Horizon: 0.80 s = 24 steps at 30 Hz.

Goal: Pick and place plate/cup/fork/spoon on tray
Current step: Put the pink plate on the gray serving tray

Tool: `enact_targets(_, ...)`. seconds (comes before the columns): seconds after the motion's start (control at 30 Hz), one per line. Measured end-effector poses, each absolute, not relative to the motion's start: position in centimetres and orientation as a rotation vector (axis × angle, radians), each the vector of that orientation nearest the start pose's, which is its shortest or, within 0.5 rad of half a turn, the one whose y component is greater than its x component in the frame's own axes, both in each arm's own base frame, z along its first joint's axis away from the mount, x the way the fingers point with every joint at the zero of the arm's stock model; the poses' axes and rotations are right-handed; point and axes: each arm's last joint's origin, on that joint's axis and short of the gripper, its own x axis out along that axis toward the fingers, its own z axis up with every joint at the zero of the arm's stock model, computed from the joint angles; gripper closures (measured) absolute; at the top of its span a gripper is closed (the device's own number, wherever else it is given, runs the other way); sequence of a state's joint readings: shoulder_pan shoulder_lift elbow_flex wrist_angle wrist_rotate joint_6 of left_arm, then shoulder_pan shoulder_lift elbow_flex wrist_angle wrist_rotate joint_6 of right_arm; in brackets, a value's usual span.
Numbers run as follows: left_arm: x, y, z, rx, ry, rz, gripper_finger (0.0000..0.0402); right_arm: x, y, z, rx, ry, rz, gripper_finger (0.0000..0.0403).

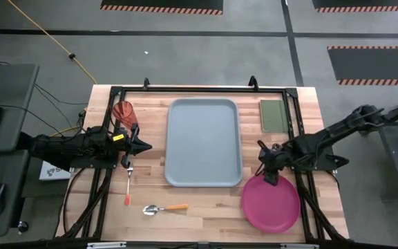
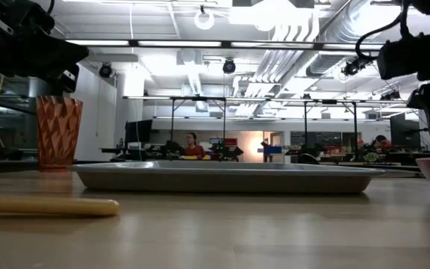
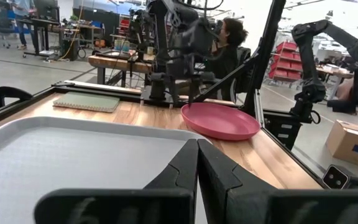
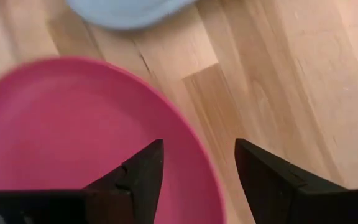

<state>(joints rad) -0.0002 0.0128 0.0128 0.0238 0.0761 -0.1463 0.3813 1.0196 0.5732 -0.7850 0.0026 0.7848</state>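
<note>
The grey-blue tray (image 1: 204, 142) lies in the middle of the table. The pink plate (image 1: 271, 203) lies flat to its near right. My right gripper (image 1: 268, 174) is open over the plate's far rim (image 4: 197, 165), pointing down, one finger above the plate's inside and one above the bare wood; whether they touch the rim I cannot tell. My left gripper (image 1: 146, 146) is shut and empty, level, at the tray's left edge (image 3: 73, 149). The orange cup (image 1: 124, 111) stands upright behind it. The fork (image 1: 129, 183) and the spoon (image 1: 164, 208) lie flat at the near left.
A dark green pad (image 1: 273, 115) lies flat to the tray's far right. A black frame (image 1: 199, 88) runs along the table's edges. A person (image 3: 229, 43) sits in the room beyond the table.
</note>
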Motion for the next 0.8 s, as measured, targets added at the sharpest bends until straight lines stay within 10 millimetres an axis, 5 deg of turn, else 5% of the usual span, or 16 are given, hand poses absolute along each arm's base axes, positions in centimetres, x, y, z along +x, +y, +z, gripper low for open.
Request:
enact_targets(0.53,9.8,-0.2,16.9,-0.145,-0.019,-0.077,0.0401,17.0,7.2,14.2,0.241,1.494,-0.071,0.0223)
enact_targets(0.8,9.8,-0.2,16.9,-0.145,-0.019,-0.076,0.0401,17.0,7.2,14.4,0.213,1.500,-0.009,0.0343)
